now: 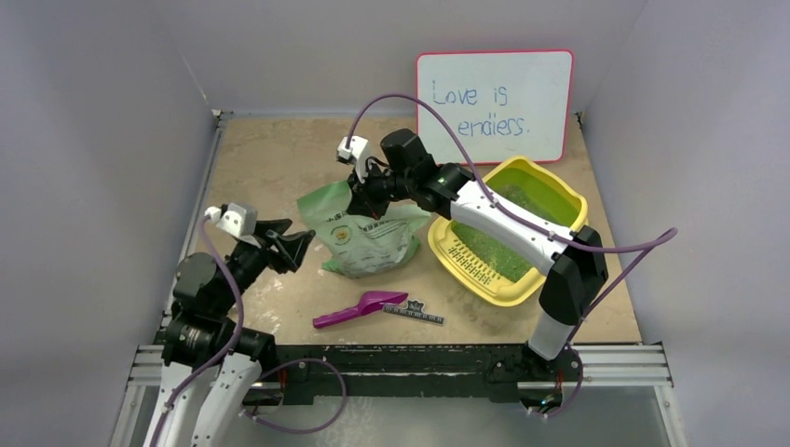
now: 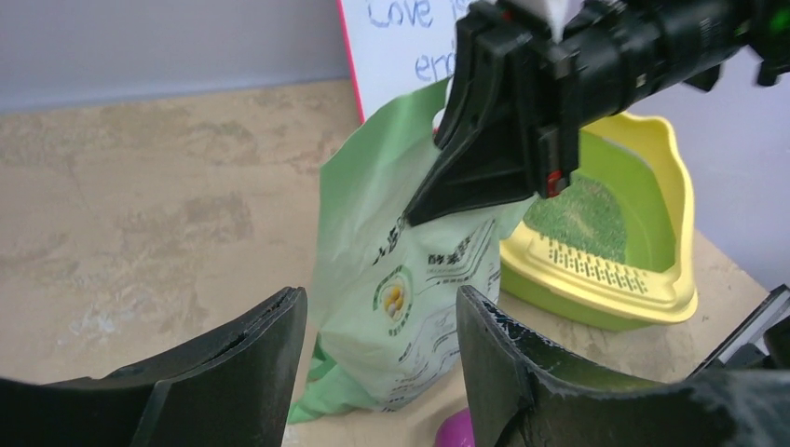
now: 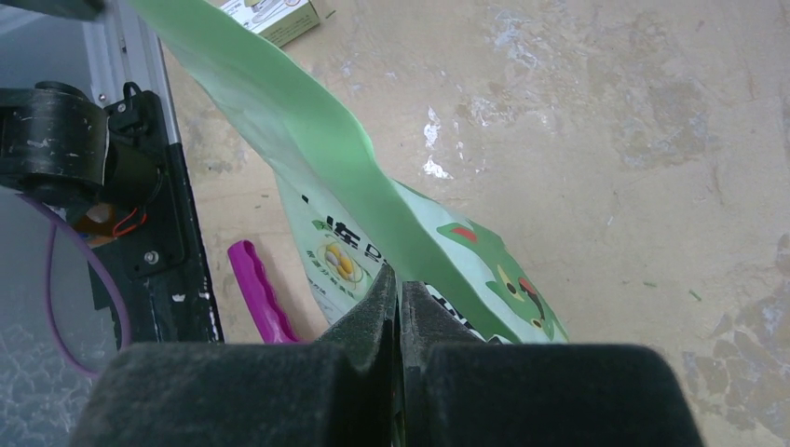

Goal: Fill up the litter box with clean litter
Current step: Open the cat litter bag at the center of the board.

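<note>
The yellow litter box (image 1: 484, 279) sits at the right, with green clean litter (image 1: 494, 250) inside it; both also show in the left wrist view, the box (image 2: 652, 298) and the litter (image 2: 582, 209). A pale green printed bag (image 1: 368, 237) stands left of the box. My right gripper (image 1: 360, 197) is shut on the bag's upper edge (image 3: 307, 140), its jaws pressed together on the film (image 3: 399, 279). My left gripper (image 1: 303, 250) is open and empty, just left of the bag (image 2: 410, 279), which shows between its spread jaws (image 2: 380, 298).
A magenta scoop (image 1: 359, 307) and a small black slotted piece (image 1: 415, 312) lie in front of the bag. A white red-framed board (image 1: 494, 102) leans on the back wall. A small carton (image 3: 275, 14) shows at the top of the right wrist view. Grey walls enclose the table.
</note>
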Controlling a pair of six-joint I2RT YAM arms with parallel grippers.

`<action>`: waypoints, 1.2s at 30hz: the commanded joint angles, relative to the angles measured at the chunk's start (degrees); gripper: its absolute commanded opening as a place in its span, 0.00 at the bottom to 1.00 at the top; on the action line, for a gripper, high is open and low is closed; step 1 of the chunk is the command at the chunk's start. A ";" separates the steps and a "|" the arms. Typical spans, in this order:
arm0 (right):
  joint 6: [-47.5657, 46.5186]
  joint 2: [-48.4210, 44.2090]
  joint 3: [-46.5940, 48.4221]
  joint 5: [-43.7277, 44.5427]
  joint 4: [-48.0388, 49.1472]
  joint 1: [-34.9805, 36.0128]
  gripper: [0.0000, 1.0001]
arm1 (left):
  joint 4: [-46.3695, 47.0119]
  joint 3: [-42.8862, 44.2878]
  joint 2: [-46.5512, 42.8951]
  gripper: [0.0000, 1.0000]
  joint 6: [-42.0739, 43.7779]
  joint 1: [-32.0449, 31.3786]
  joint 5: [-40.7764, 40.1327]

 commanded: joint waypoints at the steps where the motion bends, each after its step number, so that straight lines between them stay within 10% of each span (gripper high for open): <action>1: 0.32 -2.21 2.39 -1.03 2.97 -0.33 0.00 | 3.11 -0.93 3.60 0.59 1.74 0.16 0.09; 16: -1.30 -4.79 -0.13 -2.92 3.64 -0.31 0.00 | 15.80 -5.81 10.80 0.57 -0.83 0.16 2.10; 25: -0.33 -5.64 2.21 -2.01 1.67 -0.31 0.00 | 24.71 -4.69 15.85 0.07 -1.81 0.16 11.78; 36: 3.43 -18.37 -10.06 10.68 0.84 -3.45 0.55 | 15.15 -2.13 14.24 0.00 6.21 0.16 12.64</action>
